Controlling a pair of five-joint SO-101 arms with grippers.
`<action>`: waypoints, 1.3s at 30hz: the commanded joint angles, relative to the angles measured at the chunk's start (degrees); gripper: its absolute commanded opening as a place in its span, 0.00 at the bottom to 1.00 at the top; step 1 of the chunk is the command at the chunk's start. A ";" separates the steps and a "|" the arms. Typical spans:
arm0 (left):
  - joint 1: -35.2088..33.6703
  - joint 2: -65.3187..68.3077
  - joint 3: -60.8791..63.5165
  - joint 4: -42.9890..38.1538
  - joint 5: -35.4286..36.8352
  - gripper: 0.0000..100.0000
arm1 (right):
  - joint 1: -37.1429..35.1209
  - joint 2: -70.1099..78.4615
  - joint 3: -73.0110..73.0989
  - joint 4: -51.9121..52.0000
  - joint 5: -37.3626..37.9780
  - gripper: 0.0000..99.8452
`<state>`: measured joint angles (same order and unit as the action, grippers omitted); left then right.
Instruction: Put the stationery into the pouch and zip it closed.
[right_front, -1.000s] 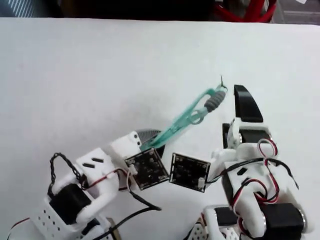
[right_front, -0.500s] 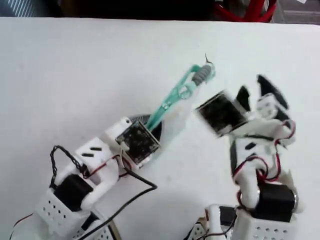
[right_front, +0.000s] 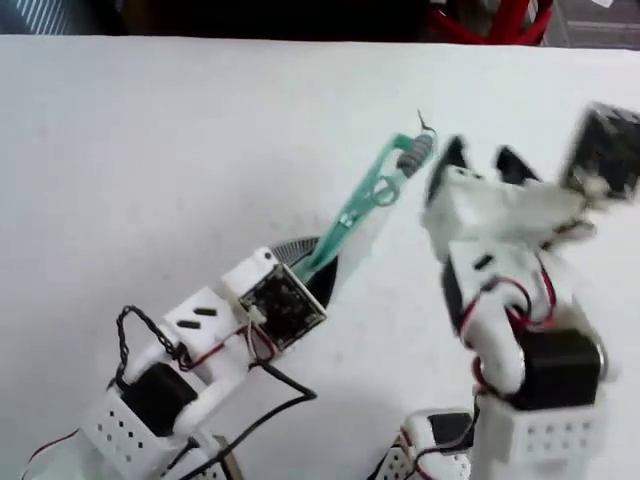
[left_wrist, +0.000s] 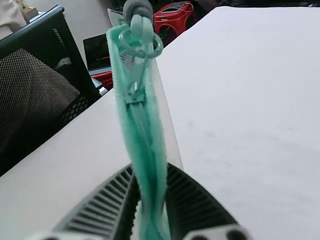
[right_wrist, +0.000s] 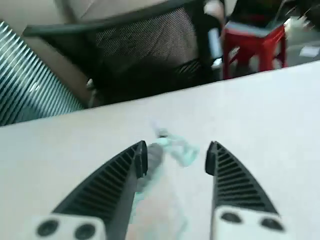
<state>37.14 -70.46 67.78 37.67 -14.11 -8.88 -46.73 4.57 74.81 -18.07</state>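
Note:
A clear pouch with a teal zipper (right_front: 358, 207) is held edge-up over the white table, slanting away from the left arm. My left gripper (right_front: 310, 264) is shut on its near end. In the left wrist view the zipper band (left_wrist: 145, 150) runs up from between the jaws of the left gripper (left_wrist: 149, 173) to the pull (left_wrist: 134, 86), a ring and a grey charm (left_wrist: 137, 7). My right gripper (right_front: 478, 158) stands open just right of the charm (right_front: 413, 155). From the right wrist, the pouch's teal end (right_wrist: 178, 148) lies beyond the open right gripper (right_wrist: 176, 152).
The white table (right_front: 150, 130) stretches bare to the left and far side. Behind its far edge are a black mesh chair (right_wrist: 150, 45) and a red stool (right_wrist: 254, 40). Both arm bases and their cables (right_front: 270, 385) crowd the near edge.
The right arm has swung up and away from the near edge, its gripper now beside the pouch's far end. The left arm has tipped the pouch's far end farther from the bases.

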 joint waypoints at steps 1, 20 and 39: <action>1.63 0.48 3.69 0.35 0.26 0.02 | -3.12 10.33 -14.24 10.86 -8.35 0.26; 1.19 0.57 3.87 -0.70 0.09 0.02 | -3.12 30.64 -34.11 23.78 -9.32 0.15; 1.19 0.57 3.96 -0.62 0.09 0.02 | -1.63 23.60 -23.47 20.79 -8.88 0.02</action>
<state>38.20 -70.46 68.48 36.62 -14.11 -12.04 -21.05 -18.37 97.05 -27.30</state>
